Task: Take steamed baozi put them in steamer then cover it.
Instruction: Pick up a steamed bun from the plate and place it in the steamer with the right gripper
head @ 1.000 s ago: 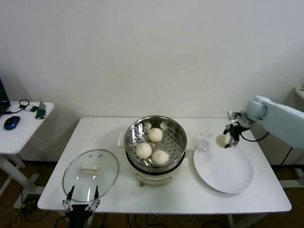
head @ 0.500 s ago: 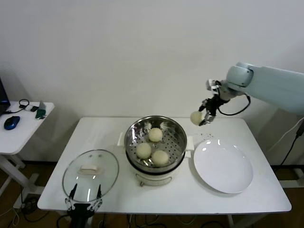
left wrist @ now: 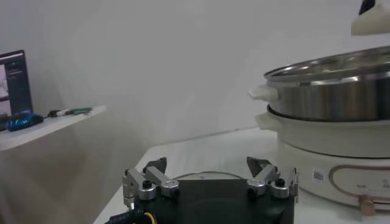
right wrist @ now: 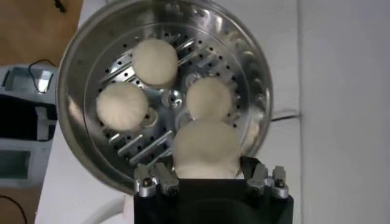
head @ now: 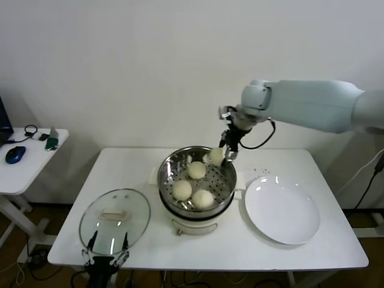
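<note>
A: What has changed?

B: The right tool (head: 224, 155), closed on the fourth baozi (head: 216, 155), has swung from the plate (head: 282, 216) to above the steamer (head: 195, 157).

A: Meaning?

B: Probably release, then the cover (head: 114, 221); the left tool (head: 103, 252) waits wide open, empty, at the desk (head: 240, 249) edge.

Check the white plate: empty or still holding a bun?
Empty. The plate is bare; the fourth bun is in the right gripper.

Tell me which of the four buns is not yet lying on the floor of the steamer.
The bun held in the right gripper, above the steamer's far right edge. The other three buns lie on its perforated floor.
</note>
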